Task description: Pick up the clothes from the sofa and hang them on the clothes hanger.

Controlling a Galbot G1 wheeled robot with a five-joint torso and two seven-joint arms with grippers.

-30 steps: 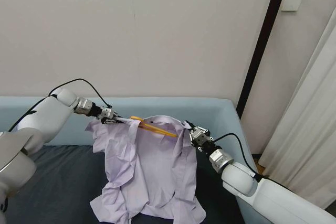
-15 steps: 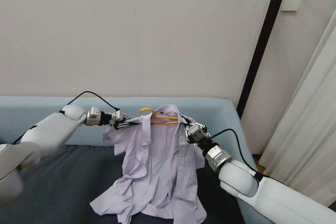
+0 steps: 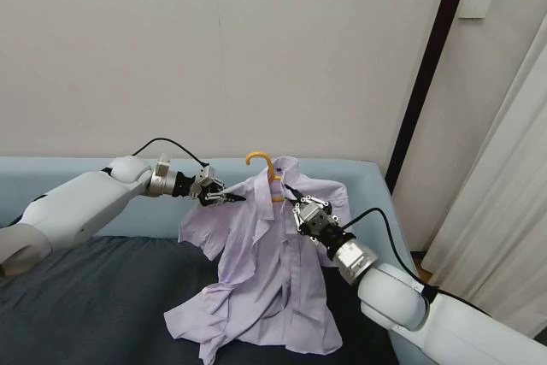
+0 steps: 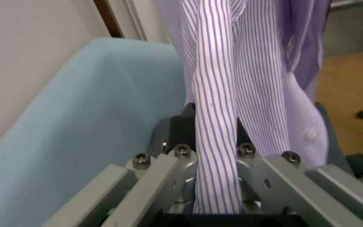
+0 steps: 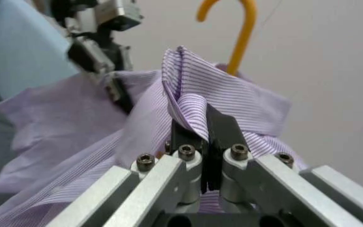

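Pinched a shoulder fold of the shirt [image 3: 273, 271] with the left gripper [image 3: 227, 199], jaws closed on it. Held it draped over the yellow hanger [image 3: 261, 162], hem apparently resting on the sofa [image 3: 85, 288]. Clamped the collar with the right gripper [image 3: 299, 204], jaws closed. Looked nearly hung; straightening and release left.

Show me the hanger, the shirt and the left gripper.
hanger [image 5: 245, 33]: right wrist view, stem of the orange hook.
shirt [image 3: 273, 271]: head view, hanging front panel.
left gripper [image 3: 226, 197]: head view, between the fingertips, at the fabric they pinch.
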